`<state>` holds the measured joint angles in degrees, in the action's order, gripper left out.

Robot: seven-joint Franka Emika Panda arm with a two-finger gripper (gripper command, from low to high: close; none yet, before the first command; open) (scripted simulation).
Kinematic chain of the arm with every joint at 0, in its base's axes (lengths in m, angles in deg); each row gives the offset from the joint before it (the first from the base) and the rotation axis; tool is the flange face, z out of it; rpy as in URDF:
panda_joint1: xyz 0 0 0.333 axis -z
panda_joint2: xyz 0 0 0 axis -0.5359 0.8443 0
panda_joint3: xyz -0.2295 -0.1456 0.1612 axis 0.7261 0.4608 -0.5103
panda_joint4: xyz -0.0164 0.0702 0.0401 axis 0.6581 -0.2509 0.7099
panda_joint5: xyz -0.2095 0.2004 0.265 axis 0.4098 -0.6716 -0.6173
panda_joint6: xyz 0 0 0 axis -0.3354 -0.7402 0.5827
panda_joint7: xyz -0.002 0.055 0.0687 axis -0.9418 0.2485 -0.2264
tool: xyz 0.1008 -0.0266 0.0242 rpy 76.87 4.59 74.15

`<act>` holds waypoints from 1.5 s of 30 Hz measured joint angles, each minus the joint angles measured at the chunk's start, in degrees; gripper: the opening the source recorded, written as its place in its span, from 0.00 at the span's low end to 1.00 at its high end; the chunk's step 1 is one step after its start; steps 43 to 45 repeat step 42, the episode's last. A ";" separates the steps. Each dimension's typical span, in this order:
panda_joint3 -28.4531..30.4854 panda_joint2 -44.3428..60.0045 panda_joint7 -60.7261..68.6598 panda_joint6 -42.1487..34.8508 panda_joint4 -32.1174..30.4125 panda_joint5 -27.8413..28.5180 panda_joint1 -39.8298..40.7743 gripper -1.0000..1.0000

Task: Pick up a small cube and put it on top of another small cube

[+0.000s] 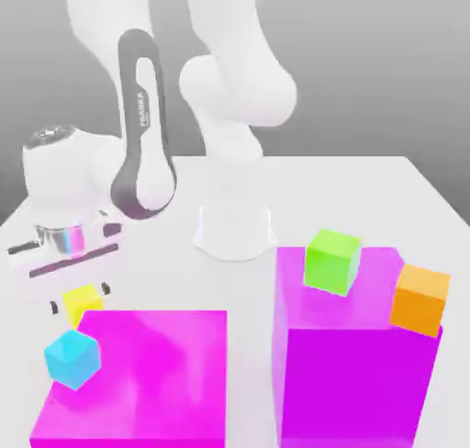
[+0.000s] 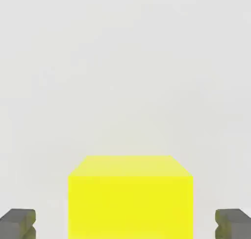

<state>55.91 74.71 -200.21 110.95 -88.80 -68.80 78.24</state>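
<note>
Magenta blocks (image 1: 138, 373) nearest, on white counter (image 1: 367, 184); grey backdrop. "FRANKA" lettering on arm (image 1: 142, 106). Tool (image 1: 81, 295) fingers spread either side of yellow cube (image 2: 130, 199), not touching.

Four small cubes: yellow (image 1: 81, 302), cyan (image 1: 72, 359), green (image 1: 332, 262), orange (image 1: 421, 299); two magenta blocks: low (image 1: 147, 373), tall (image 1: 358, 364).
</note>
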 joint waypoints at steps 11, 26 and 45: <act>0.55 -9.15 -0.49 -7.39 -1.65 0.67 -0.37 0.00; -14.72 -18.01 26.19 -39.78 22.34 -0.56 -24.44 0.00; -23.65 -16.17 45.28 -52.61 36.59 0.46 -43.12 1.00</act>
